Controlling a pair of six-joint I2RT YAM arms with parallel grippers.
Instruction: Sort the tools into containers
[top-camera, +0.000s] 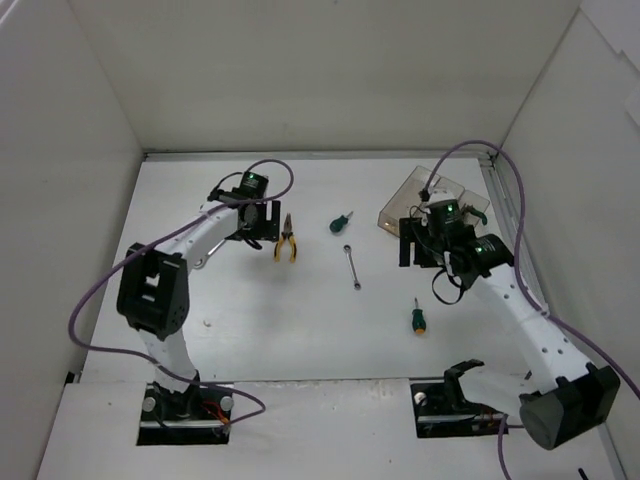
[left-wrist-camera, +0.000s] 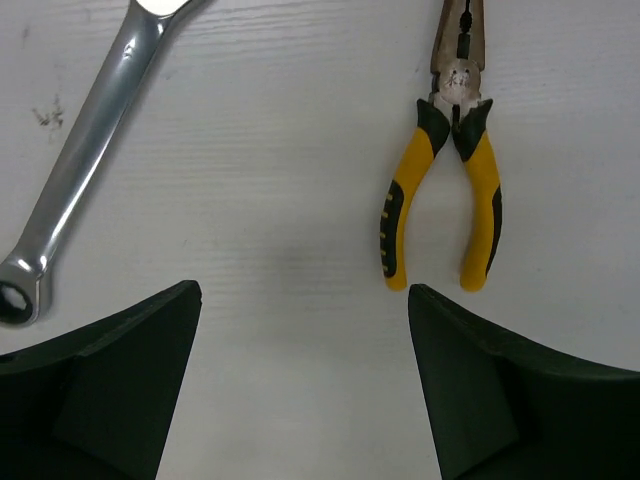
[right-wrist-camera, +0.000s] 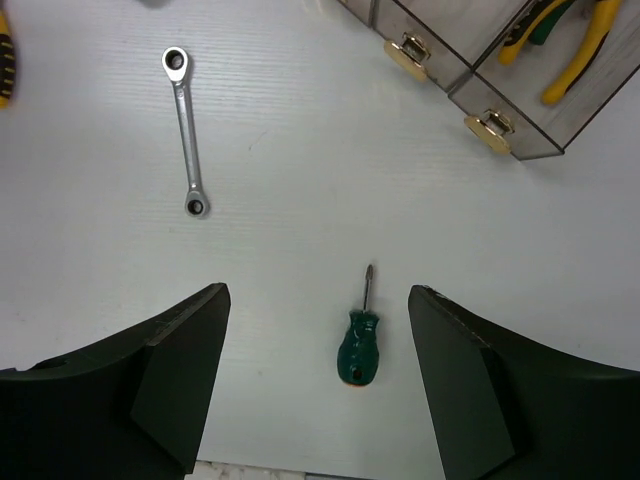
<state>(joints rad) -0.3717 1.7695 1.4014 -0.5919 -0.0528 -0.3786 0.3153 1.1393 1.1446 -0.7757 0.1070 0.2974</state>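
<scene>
White table (top-camera: 300, 330), wrench (left-wrist-camera: 88, 150) end cropped, bins (right-wrist-camera: 540, 115) and pliers (right-wrist-camera: 585, 47) inside cut off

a robot lab cell: white table (top-camera: 300, 330) boxed in by plain white walls (top-camera: 300, 70)

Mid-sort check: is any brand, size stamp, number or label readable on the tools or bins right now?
No text can be read in any view.
yellow-handled pliers: no legible lettering on handles or joint.
silver wrench: shank bare, no size stamp visible.
second wrench: too small to tell.
green screwdriver: handle plain.
bins: no label, only brass-coloured latches.
</scene>
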